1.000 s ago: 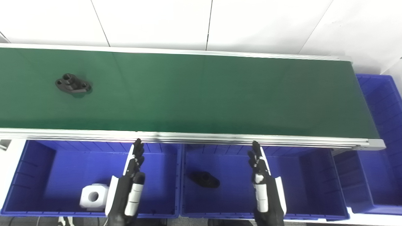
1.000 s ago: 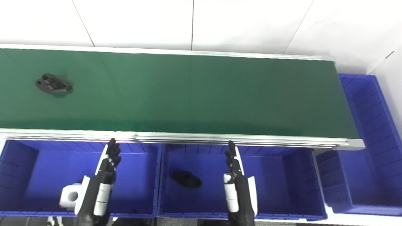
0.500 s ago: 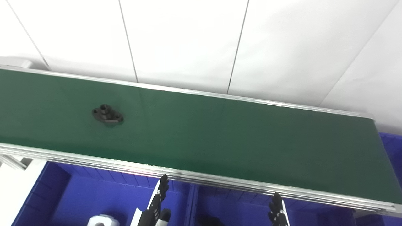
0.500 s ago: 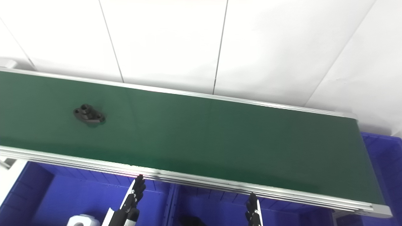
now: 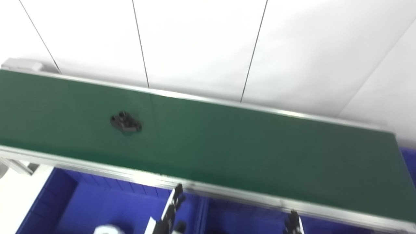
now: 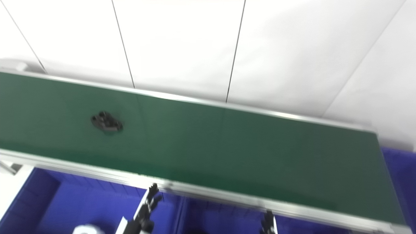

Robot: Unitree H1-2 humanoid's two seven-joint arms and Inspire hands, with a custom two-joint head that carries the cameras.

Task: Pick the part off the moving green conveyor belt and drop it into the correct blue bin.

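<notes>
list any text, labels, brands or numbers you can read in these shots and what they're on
None: no readable text, label, brand or number shows in either view.
The green conveyor belt is plain, the black part on it is too blurred to show any marking, and the blue bin and white wall panels carry nothing legible.

Green conveyor belt (image 5: 227,143); black part (image 5: 125,122) on it

Whole pic motion-blurred. L hand (image 5: 169,216) & R hand (image 5: 293,224) cut off at bottom edge, only fingertips show, grip unclear. White part (image 5: 109,229) in bin (image 5: 65,201) mostly cropped. Part (image 5: 125,122) on belt fuzzy.
</notes>
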